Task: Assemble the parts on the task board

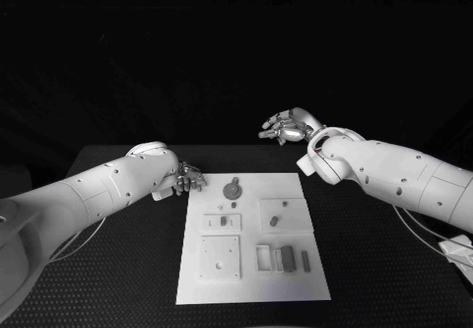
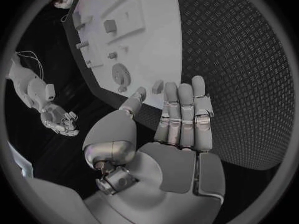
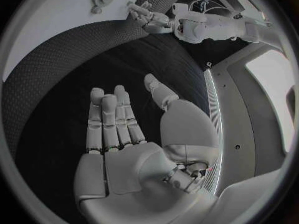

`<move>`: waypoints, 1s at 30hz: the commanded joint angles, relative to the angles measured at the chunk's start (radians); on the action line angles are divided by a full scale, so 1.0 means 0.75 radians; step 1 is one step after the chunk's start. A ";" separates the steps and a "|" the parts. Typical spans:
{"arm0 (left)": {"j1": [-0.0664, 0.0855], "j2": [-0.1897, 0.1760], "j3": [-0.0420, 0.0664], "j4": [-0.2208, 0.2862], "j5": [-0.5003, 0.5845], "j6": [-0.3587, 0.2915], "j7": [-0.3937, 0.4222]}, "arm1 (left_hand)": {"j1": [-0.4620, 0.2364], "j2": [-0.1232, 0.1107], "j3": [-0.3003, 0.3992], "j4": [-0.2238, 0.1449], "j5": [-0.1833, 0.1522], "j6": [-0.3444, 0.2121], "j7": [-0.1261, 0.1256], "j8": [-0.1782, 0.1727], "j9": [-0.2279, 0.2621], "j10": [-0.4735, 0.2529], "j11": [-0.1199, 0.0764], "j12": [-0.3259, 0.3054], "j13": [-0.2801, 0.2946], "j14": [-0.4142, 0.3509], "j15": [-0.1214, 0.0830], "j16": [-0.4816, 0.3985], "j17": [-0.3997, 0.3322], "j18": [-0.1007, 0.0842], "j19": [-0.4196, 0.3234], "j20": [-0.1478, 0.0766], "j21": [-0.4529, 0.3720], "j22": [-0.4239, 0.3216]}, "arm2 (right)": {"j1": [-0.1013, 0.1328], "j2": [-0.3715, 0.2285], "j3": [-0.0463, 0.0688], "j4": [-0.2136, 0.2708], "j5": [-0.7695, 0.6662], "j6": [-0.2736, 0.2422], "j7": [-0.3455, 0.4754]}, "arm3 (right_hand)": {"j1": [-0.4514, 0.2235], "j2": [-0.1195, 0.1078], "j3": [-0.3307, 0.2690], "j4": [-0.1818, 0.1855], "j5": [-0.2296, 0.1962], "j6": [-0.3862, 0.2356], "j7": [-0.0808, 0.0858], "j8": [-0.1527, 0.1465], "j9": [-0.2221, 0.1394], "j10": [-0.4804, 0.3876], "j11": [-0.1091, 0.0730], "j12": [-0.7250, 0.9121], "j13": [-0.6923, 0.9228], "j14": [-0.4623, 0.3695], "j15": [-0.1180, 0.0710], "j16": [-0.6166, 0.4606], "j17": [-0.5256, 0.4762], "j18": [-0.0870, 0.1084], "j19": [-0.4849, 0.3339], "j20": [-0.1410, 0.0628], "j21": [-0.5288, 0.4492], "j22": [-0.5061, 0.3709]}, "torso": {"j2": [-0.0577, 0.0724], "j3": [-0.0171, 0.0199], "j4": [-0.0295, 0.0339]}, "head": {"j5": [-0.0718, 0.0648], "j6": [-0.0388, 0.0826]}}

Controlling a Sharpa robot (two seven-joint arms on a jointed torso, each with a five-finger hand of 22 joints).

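Two hands, both holding nothing.

Left hand (image 1: 189, 179): low over the black table (image 1: 118, 273), just beside the far left corner of the task board (image 1: 251, 290). Fingers (image 2: 185, 115) extended side by side and straight, thumb set apart, palm bare.

Right hand (image 1: 287, 127): raised near the far edge of the table, well apart from the board, right of its centre line. Fingers loosely spread and slightly curled, nothing between them; its wrist view shows the flat palm (image 3: 134, 164) bare.

Task board: white plate, lengthwise at the middle of the table, stopping short of the near and far edges.

Parts on the board, all lying apart from both hands:
- round toothed disc (image 1: 232, 190) with a small tab, far end, near the left hand;
- small peg (image 1: 273, 221) on a raised square panel, right side, middle;
- small block (image 1: 222, 221) on a low rectangular panel, left side, middle;
- large square plate (image 1: 220, 257), near left;
- open rectangular frame (image 1: 264, 258), dark block (image 1: 287, 257) just beside it, and thin pin (image 1: 305, 259) to their right, near right.
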 commanded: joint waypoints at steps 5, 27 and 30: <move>-0.001 0.006 0.000 0.000 -0.007 0.023 0.015 | 0.018 0.018 0.012 -0.002 -0.004 0.015 0.000 0.003 -0.002 0.013 -0.004 -0.004 -0.003 0.012 0.001 0.006 -0.002 -0.009 0.011 -0.004 -0.006 0.005 | 0.000 0.003 0.001 0.000 -0.009 0.015 0.007 | -0.010 0.004 -0.007 -0.003 0.005 -0.003 0.010 -0.004 -0.002 -0.006 0.008 0.009 -0.003 0.004 -0.009 -0.005 -0.002 0.019 -0.002 0.006 -0.005 -0.001 | 0.000 -0.0006 0.0013 | -0.001 -0.003; -0.001 0.002 0.000 -0.008 0.078 0.026 0.013 | 0.150 0.065 0.164 0.045 -0.077 0.089 -0.021 0.027 0.004 0.037 -0.022 -0.001 -0.012 0.025 0.002 0.021 -0.011 -0.013 0.026 -0.004 -0.008 0.040 | 0.000 0.006 0.001 -0.005 -0.009 0.017 0.007 | -0.011 0.005 -0.007 -0.003 0.005 -0.003 0.010 -0.003 -0.002 -0.007 0.008 0.011 -0.006 0.004 -0.009 -0.004 -0.003 0.019 -0.002 0.006 -0.006 -0.001 | 0.000 0.0002 0.0012 | 0.000 -0.009; -0.001 -0.002 0.000 -0.007 0.080 0.023 0.017 | 0.155 0.086 0.164 0.044 -0.078 0.099 -0.024 0.032 0.006 0.043 -0.024 -0.003 -0.015 0.026 0.003 0.022 -0.013 -0.013 0.026 -0.004 -0.010 0.044 | 0.000 0.006 0.001 -0.005 -0.008 0.017 0.007 | -0.011 0.005 -0.008 -0.003 0.005 -0.003 0.010 -0.003 -0.002 -0.007 0.008 0.012 -0.007 0.004 -0.009 -0.004 -0.003 0.019 -0.002 0.006 -0.006 -0.001 | 0.000 0.0006 0.0011 | 0.000 -0.010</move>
